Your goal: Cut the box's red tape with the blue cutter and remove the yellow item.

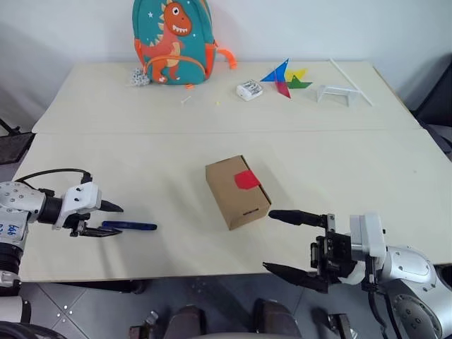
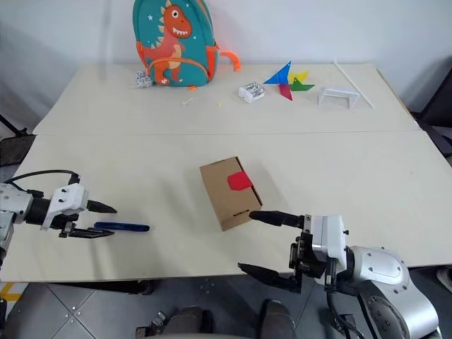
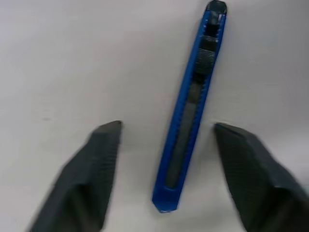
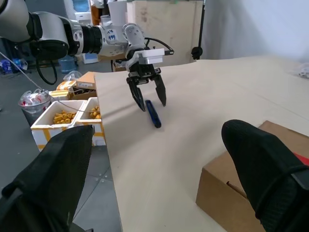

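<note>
- At lower left, the left gripper (image 1: 106, 219) points down over the blue cutter (image 1: 130, 226), its fingers apart around one end and not gripping.
- At lower right, the right gripper (image 1: 286, 241) is level, wide open, empty, beside the box (image 1: 236, 191) in the worktop's (image 1: 339, 162) centre.

Left gripper (image 1: 106, 219): jaws apart astride the blue cutter (image 3: 189, 106), bare table (image 1: 162, 261) beside each fingertip; right gripper (image 1: 282, 244): jaws wide, the box (image 1: 236, 192) just beyond the upper finger, open air below.

A pale beige tabletop (image 1: 141, 152), made of two joined sections, stands against a plain white wall (image 1: 318, 28). Grey floor (image 4: 91, 203) lies beside its near edge, where open boxes (image 4: 65, 118) sit.
</note>
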Robot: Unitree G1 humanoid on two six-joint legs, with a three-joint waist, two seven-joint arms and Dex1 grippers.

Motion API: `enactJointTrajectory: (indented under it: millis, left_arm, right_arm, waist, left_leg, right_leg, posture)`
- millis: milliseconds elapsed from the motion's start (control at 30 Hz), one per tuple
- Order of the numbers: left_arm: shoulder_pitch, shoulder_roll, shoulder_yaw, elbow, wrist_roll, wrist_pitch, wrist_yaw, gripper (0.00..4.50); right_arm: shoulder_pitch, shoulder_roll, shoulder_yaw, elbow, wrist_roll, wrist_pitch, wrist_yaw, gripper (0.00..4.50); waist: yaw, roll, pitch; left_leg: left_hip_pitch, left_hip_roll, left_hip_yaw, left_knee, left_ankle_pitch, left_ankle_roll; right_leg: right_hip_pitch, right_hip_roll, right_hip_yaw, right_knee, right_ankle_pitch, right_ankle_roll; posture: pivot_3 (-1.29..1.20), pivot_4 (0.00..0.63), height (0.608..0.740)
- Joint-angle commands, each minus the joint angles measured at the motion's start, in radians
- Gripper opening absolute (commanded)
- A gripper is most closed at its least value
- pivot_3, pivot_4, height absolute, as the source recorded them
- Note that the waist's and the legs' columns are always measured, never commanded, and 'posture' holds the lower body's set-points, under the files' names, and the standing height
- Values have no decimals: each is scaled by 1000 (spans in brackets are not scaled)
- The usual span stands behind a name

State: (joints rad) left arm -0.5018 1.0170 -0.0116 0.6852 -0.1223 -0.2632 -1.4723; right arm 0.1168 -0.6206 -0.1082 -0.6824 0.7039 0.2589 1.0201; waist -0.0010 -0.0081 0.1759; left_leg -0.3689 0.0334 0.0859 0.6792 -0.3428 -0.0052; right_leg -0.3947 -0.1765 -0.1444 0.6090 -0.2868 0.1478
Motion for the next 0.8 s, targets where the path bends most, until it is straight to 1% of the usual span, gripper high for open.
enactJointTrajectory:
  millis: [33,133,200,367,467,600,733,800]
  left_arm:
    - [25,-6,-47,44,52,-23,-22,1805]
    - [37,-6,-50,44,54,-46,-21,894]
    - [44,-6,-50,41,54,-53,-20,415]
    - [60,-21,-28,-13,17,-20,-10,410]
    - [68,-29,-12,-151,-15,46,8,410]
    - [105,-21,-26,-415,-10,134,41,410]
    - [123,-66,-108,-798,3,383,122,410]
    - [127,-106,-173,-953,37,529,179,410]
  right_arm:
    - [-4,-8,-10,-40,13,-18,-9,4500]
    - [-2,-10,-12,-40,12,-20,-10,4500]
    - [-2,-12,-14,-38,13,-21,-9,4500]
    - [-4,-15,-17,-34,15,-19,-11,4500]
    - [10,-32,-35,-27,12,-10,-10,4500]
    - [58,-80,-77,-33,20,9,0,4500]
    - [164,-148,-155,-59,38,46,11,4500]
    - [213,-179,-200,-74,42,97,-24,4500]
  waist:
    - [0,1,-1]
    - [0,3,-2]
    - [0,4,-2]
    - [0,4,-2]
    - [2,4,-2]
    - [21,3,-2]
    - [32,2,-1]
    - [30,2,-1]
  left_leg:
    - [0,0,0,0,0,0]
    - [1,0,1,0,0,0]
    - [1,0,1,0,0,0]
    - [2,0,3,0,-1,1]
    - [1,0,3,0,-1,1]
    - [-1,0,3,3,-3,4]
    - [-1,0,4,4,-4,4]
    - [-1,-1,4,4,-4,4]
  right_leg:
    - [0,0,0,0,0,0]
    - [0,0,1,0,0,0]
    - [0,0,1,0,0,0]
    - [0,0,3,0,0,0]
    - [0,0,3,0,0,0]
    - [0,0,4,-1,0,1]
    - [0,0,5,-2,1,1]
    - [0,0,6,-3,1,1]
  posture:
    - [0,150,740]
    - [0,150,740]
    - [0,150,740]
    - [0,150,740]
    - [0,150,740]
    - [0,150,740]
    - [0,150,740]
    - [0,150,740]
